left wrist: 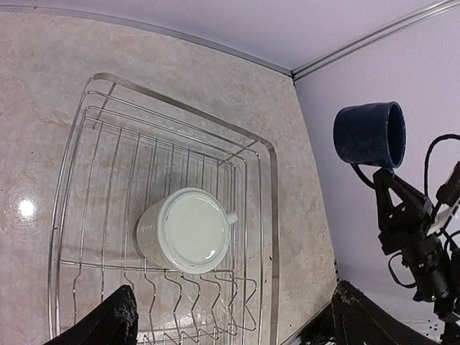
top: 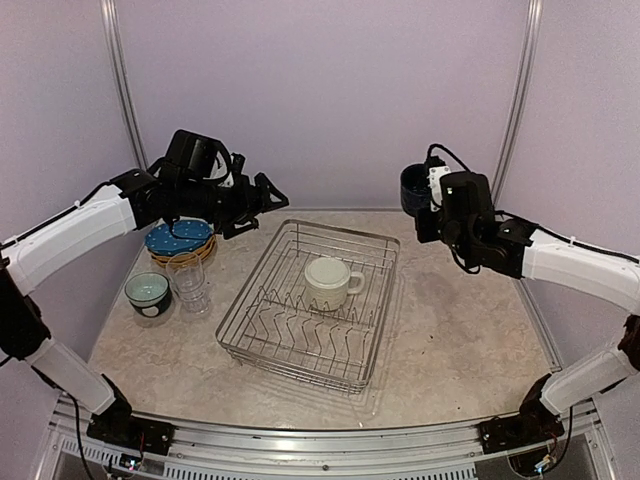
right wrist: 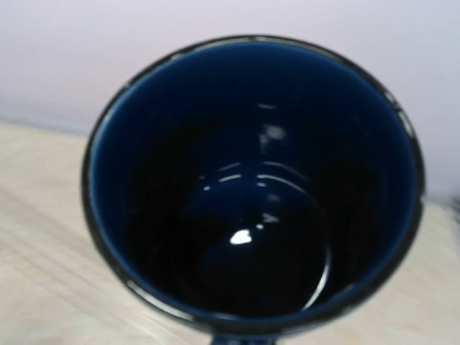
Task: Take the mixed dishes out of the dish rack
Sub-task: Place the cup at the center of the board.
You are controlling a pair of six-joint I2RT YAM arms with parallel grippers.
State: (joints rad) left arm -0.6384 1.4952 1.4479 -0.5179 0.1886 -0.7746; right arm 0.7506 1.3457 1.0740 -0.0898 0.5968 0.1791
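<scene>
The dish rack [top: 345,231] stands mid-table with a cream mug [top: 330,283] upside down in it. My left gripper [top: 255,210] hangs open and empty above the rack's back left corner; in its wrist view the black fingers [left wrist: 108,323] flank the rack [left wrist: 274,215], with the cream mug [left wrist: 188,230] just ahead of them. My right gripper [top: 428,198] is raised at the back right, shut on the dark navy mug [top: 412,190], which also shows in the left wrist view [left wrist: 370,134]. That mug's dark inside [right wrist: 251,187] fills the right wrist view and hides the fingers.
Left of the rack, a blue speckled plate [top: 180,238] tops a stack on the table. A teal-and-white bowl [top: 147,293] and a clear glass tumbler [top: 190,285] stand in front of it. Walls close in behind and at both sides.
</scene>
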